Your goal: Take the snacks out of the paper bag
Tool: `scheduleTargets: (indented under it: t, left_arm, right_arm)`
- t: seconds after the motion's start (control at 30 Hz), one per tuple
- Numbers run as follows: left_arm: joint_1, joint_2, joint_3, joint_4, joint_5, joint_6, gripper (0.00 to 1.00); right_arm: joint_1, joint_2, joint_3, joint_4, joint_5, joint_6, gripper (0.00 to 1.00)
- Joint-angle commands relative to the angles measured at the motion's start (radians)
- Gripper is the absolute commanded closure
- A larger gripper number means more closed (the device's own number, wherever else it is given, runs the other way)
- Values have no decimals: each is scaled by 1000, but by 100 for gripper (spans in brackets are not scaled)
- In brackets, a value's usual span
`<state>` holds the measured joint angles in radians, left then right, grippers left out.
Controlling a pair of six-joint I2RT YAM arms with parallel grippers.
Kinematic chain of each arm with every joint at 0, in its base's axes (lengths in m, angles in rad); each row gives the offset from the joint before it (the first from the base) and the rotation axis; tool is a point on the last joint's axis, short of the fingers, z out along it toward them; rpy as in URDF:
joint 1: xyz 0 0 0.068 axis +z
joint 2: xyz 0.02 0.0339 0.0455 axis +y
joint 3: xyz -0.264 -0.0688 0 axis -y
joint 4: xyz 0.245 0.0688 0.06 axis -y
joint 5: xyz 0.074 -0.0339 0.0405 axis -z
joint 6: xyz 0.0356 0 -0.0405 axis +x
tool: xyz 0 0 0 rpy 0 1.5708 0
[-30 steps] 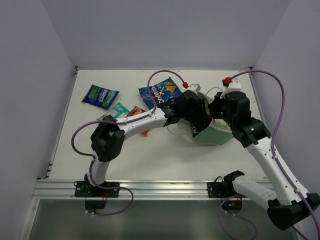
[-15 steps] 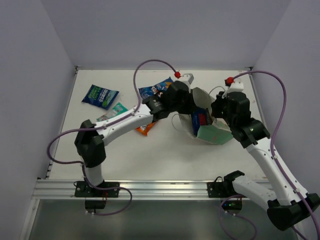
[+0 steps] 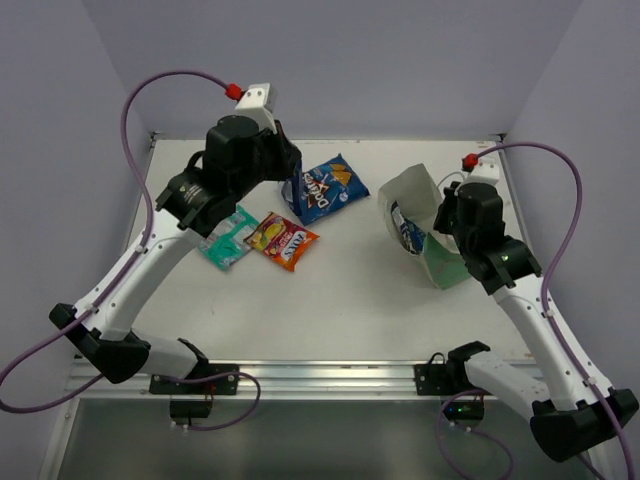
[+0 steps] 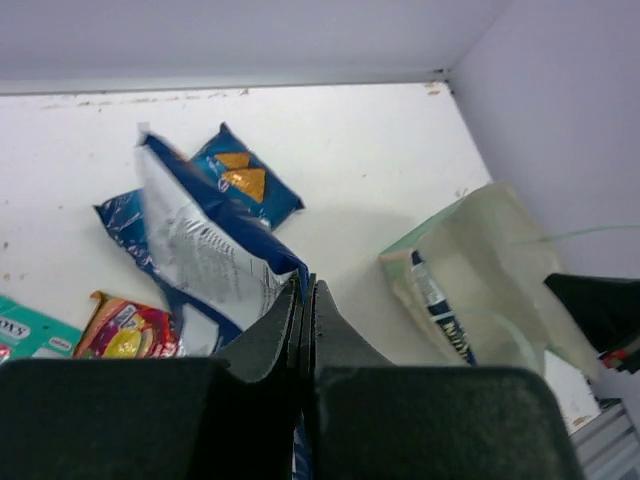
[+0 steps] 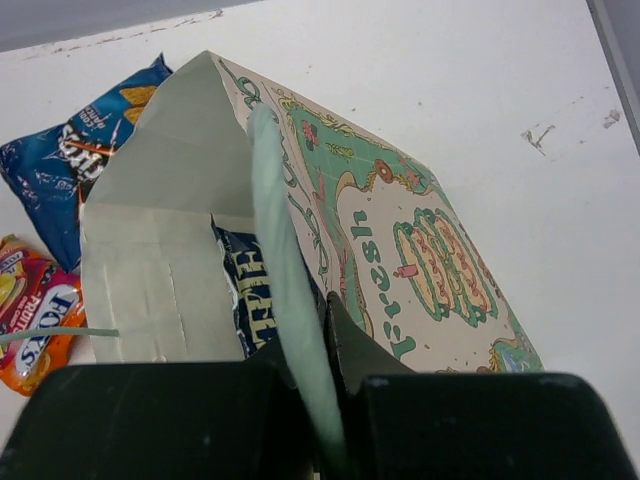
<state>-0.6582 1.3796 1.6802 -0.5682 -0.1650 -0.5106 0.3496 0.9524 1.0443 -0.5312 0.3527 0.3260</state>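
Top external view: the left gripper (image 3: 291, 172) is up over the far side of the table (image 3: 360, 300), pinched shut on a hanging blue packet (image 3: 297, 196). Just beside it lies the Doritos packet (image 3: 328, 186). The red packet (image 3: 281, 240) and teal packet (image 3: 228, 237) sit nearer, to the left. The right gripper (image 3: 440, 228) clamps the bag (image 3: 405, 190), which is tipped with its mouth leftward.

Left wrist view: the fingers meet on the blue packet's corner, its silver back showing.

Right wrist view: the jaws are closed on the bag's rim, with a dark packet (image 5: 250, 290) inside.
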Motion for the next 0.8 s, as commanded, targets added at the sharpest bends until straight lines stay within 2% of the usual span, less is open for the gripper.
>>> scheduleTargets:
  t: [0.0,0.13,0.17,0.27,0.4,0.5,0.53,0.6,0.63,0.73,0.77]
  left_arm:
    - [-3,22,-23,-95,-27,70,100]
    - [-3,33,-144,-24,105,50,100]
    - [-3,38,-166,2,199,25,100]
    - [-30,68,-227,123,326,-43,100]
    - [-118,140,-267,246,375,-110,100]
    - [-127,148,-407,336,429,-196,98]
    - [-126,141,-456,362,426,-213,75]
    - [-120,104,-587,381,342,-235,47]
    - [-112,92,-614,369,314,-236,28]
    - [-95,35,-619,298,231,-223,15]
    - [-95,9,-599,271,187,-203,15]
  right_arm:
    - [-14,-9,6,-30,45,-22,100]
    - [-20,-15,22,-30,31,-28,100]
    - [-20,-15,23,-29,29,-34,100]
    - [-23,-14,28,-29,32,-47,100]
    - [-27,-14,33,-29,26,-47,100]
    - [-27,-12,40,-29,9,-45,100]
    - [-27,-12,40,-29,-4,-45,100]
    - [-27,-14,40,-27,-24,-50,100]
    - [-27,-14,40,-24,-37,-53,100]
    - [-27,-17,48,-23,-64,-65,100]
    - [-27,-18,49,-21,-79,-70,100]
